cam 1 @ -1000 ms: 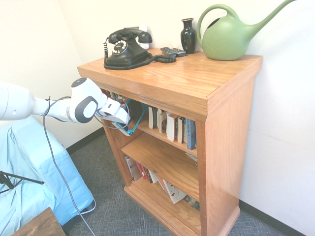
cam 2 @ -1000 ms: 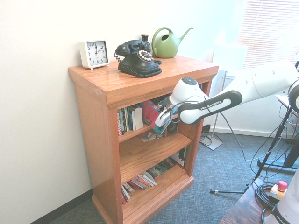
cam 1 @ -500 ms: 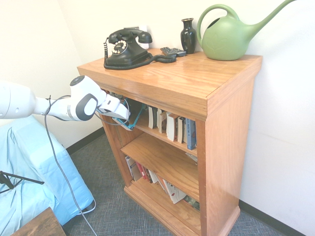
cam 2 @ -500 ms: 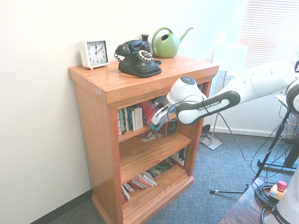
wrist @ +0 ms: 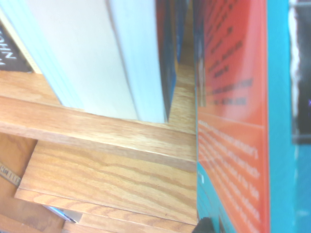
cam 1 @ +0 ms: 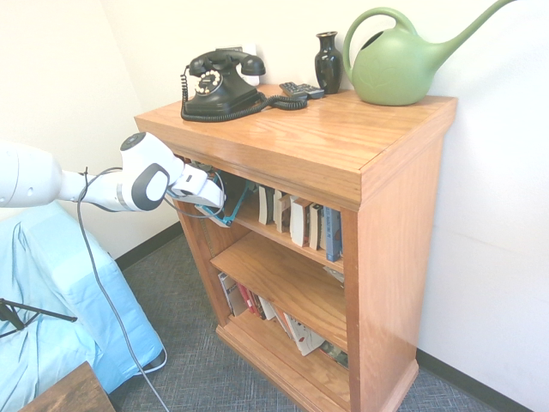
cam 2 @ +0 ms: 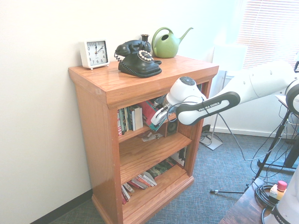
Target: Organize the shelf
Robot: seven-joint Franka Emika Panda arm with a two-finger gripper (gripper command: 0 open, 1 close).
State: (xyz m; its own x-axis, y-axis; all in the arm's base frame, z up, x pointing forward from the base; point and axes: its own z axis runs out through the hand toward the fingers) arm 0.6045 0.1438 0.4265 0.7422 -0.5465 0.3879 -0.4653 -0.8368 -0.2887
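Note:
The shelf (cam 1: 343, 146) is an orange-brown wooden bookcase with three tiers, also seen from the other side (cam 2: 135, 86). My gripper (cam 1: 219, 204) reaches into the open end of the top tier and is shut on a book with a red cover and teal edge (cam 2: 149, 112). The book leans at an angle, near a row of upright books (cam 1: 300, 221). Close up, the red and teal book (wrist: 233, 121) stands beside a pale book's pages (wrist: 97, 58), above the tier's wooden board (wrist: 112, 141).
On the top board stand a black dial telephone (cam 1: 219, 81), a dark vase (cam 1: 328, 62), a green watering can (cam 1: 399, 64), a remote (cam 1: 300, 89) and a white clock (cam 2: 95, 53). Slumped books (cam 1: 257, 305) fill the bottom tier. A light blue covered seat (cam 1: 51, 300) sits beside the arm.
The gripper has risen a little and pushed further into the top tier, and the red book has risen with it, still leaning.

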